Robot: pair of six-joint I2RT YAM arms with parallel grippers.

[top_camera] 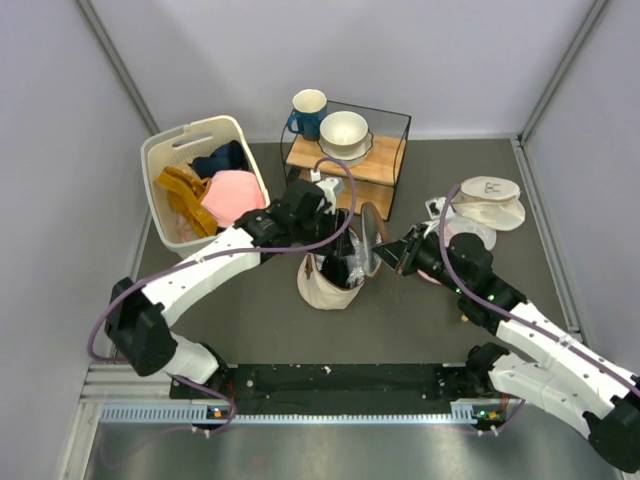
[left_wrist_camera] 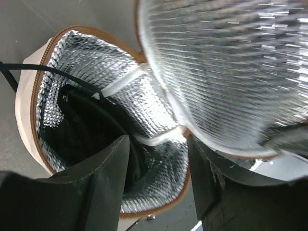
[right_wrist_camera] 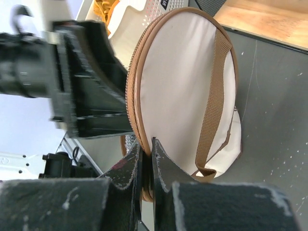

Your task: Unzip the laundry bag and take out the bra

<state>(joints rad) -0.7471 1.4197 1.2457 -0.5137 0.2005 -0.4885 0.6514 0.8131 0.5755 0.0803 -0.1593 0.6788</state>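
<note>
The cream laundry bag (top_camera: 322, 290) stands mid-table, unzipped, its round lid (top_camera: 372, 237) lifted up. My right gripper (right_wrist_camera: 151, 147) is shut on the lid's brown zipper rim (right_wrist_camera: 132, 96) and holds the lid (right_wrist_camera: 180, 82) open; its brown strap (right_wrist_camera: 214, 101) runs down it. In the top view that gripper (top_camera: 388, 253) is right of the bag. My left gripper (left_wrist_camera: 156, 161) is open just above the bag's mouth, over the silver lining (left_wrist_camera: 159, 120). A black bra (left_wrist_camera: 82, 130) lies inside, one thin strap (left_wrist_camera: 29, 70) over the rim. In the top view the left gripper (top_camera: 335, 250) is at the opening.
A cream plastic basket (top_camera: 160, 160) with orange, pink and dark clothes stands back left. A metal-mesh-and-wood stand (top_camera: 375, 165) with a blue mug (top_camera: 307, 110) and a white bowl (top_camera: 343, 130) is behind the bag. A flat white pouch (top_camera: 488, 200) lies at right.
</note>
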